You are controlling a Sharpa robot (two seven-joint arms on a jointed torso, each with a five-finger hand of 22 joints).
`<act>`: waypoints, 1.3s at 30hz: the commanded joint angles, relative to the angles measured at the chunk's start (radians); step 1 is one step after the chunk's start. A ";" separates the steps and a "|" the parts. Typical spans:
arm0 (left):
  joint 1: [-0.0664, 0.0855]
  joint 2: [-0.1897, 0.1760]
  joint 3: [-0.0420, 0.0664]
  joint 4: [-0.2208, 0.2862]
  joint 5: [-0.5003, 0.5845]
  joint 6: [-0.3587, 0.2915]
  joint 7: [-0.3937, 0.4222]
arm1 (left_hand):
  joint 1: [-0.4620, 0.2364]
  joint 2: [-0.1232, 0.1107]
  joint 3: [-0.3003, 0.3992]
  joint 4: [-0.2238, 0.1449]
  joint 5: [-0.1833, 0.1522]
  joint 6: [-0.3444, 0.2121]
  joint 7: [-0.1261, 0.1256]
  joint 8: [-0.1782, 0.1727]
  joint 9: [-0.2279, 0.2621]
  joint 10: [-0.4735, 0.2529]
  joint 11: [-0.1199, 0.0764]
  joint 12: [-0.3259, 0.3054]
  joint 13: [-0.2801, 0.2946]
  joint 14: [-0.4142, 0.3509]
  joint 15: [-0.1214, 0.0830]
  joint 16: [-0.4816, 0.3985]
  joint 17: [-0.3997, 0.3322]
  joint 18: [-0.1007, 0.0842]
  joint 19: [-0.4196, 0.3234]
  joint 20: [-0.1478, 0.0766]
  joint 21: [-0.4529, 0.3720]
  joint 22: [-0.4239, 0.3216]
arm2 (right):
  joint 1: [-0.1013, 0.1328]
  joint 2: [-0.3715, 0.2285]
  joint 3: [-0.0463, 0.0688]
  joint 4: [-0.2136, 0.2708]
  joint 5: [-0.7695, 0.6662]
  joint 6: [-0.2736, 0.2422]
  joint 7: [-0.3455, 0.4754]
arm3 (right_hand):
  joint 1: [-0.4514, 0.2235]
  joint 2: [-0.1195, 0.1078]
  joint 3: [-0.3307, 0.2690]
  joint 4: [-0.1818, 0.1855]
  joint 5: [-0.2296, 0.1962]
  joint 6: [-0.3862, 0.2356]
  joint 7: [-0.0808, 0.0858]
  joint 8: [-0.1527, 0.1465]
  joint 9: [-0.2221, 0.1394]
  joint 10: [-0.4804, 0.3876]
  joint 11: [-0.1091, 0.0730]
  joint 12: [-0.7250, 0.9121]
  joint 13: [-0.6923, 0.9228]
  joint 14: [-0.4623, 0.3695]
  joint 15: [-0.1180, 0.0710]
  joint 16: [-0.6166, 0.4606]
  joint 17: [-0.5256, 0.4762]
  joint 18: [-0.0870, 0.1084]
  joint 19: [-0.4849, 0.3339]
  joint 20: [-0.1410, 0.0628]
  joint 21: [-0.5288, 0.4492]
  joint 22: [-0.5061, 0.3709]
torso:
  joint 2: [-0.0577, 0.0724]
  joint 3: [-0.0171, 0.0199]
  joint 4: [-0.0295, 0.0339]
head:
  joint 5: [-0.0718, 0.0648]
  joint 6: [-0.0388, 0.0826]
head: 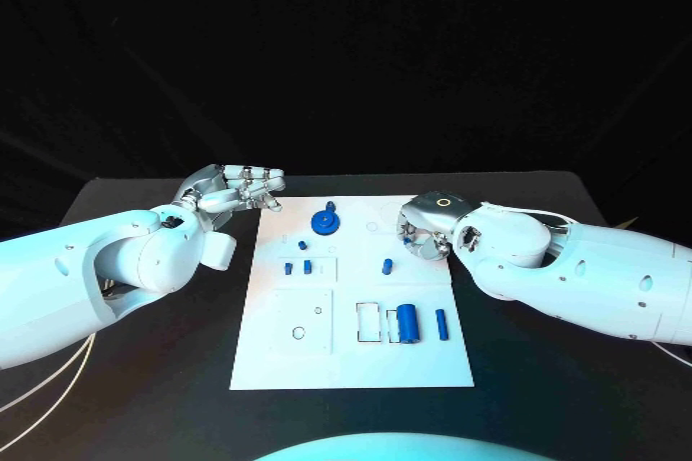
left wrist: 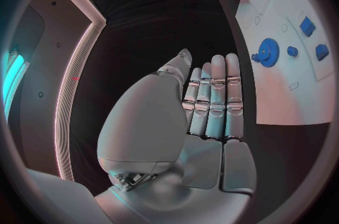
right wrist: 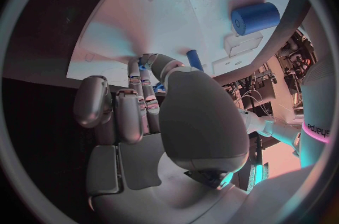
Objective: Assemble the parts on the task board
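We see the task board (head: 274,366) mid-table. The left hand (head: 231,189), at its ten o'clock corner, holds nothing, fingers straight (side by side). The right hand (head: 421,231) curls at two o'clock; grip unclear. Blue gear (head: 327,222) sits at twelve; thick cylinder (head: 408,323) toward five.
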 commanded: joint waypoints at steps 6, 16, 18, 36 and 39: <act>0.001 -0.001 0.001 0.006 0.006 0.013 -0.004 | 0.001 0.009 -0.003 -0.004 0.000 -0.005 0.008 -0.002 -0.002 -0.013 0.002 0.003 0.001 -0.009 0.003 -0.005 -0.002 0.010 0.001 0.004 -0.005 -0.003 | -0.007 0.002 -0.002 -0.003 -0.031 0.040 -0.014 | 0.000 0.010 0.009 -0.015 -0.039 0.004 0.000 -0.001 0.000 0.003 0.002 -0.009 -0.002 0.045 -0.005 0.012 0.009 -0.020 0.020 0.000 0.026 0.050 | 0.000 -0.0007 0.0002 | -0.003 -0.004; 0.001 -0.002 0.001 0.007 0.006 0.012 -0.008 | 0.003 0.009 -0.005 -0.007 0.000 -0.010 0.011 -0.003 -0.003 -0.019 0.004 0.004 0.001 -0.010 0.004 -0.005 -0.003 0.010 0.003 0.005 -0.008 -0.005 | -0.014 0.010 -0.002 -0.012 -0.043 0.050 -0.022 | -0.007 0.007 0.009 -0.017 -0.050 0.002 0.001 -0.003 -0.001 0.002 0.003 -0.014 -0.004 0.045 -0.004 0.013 0.009 -0.020 0.020 0.001 0.027 0.052 | -0.001 -0.0009 -0.0002 | -0.003 -0.007; 0.001 -0.003 0.001 0.007 0.006 0.012 -0.009 | 0.003 0.010 -0.006 -0.007 0.000 -0.011 0.011 -0.003 -0.003 -0.020 0.004 0.004 0.001 -0.011 0.004 -0.005 -0.003 0.010 0.003 0.005 -0.009 -0.005 | -0.015 0.011 -0.003 -0.012 -0.044 0.046 -0.022 | -0.008 0.006 0.008 -0.017 -0.051 0.002 0.001 -0.004 -0.001 0.001 0.003 -0.014 -0.005 0.045 -0.003 0.013 0.009 -0.020 0.020 0.001 0.028 0.053 | -0.001 -0.0009 -0.0003 | -0.004 -0.008; 0.001 0.001 0.001 0.000 0.006 0.019 -0.025 | 0.004 0.012 -0.007 -0.009 0.000 -0.015 0.013 -0.004 -0.004 -0.026 0.006 0.005 0.001 -0.013 0.006 -0.006 -0.005 0.010 0.003 0.006 -0.012 -0.007 | -0.014 -0.013 0.001 0.029 -0.061 -0.092 -0.009 | -0.020 0.013 0.014 -0.017 -0.047 0.015 -0.003 0.000 0.002 0.016 0.000 -0.014 -0.004 0.047 -0.006 0.019 0.016 -0.027 0.035 0.001 0.058 0.073 | -0.002 0.0004 -0.0012 | -0.006 -0.002; 0.001 0.002 0.001 -0.002 0.006 0.020 -0.026 | 0.004 0.012 -0.008 -0.009 0.000 -0.016 0.014 -0.004 -0.004 -0.026 0.006 0.005 0.001 -0.013 0.006 -0.006 -0.005 0.010 0.003 0.006 -0.012 -0.007 | -0.011 -0.020 0.004 0.037 -0.060 -0.110 -0.010 | -0.024 0.013 0.014 -0.015 -0.047 0.016 -0.003 0.000 0.002 0.017 -0.001 -0.014 -0.005 0.047 -0.006 0.019 0.016 -0.027 0.037 0.001 0.061 0.075 | -0.001 0.0001 -0.0007 | -0.007 0.000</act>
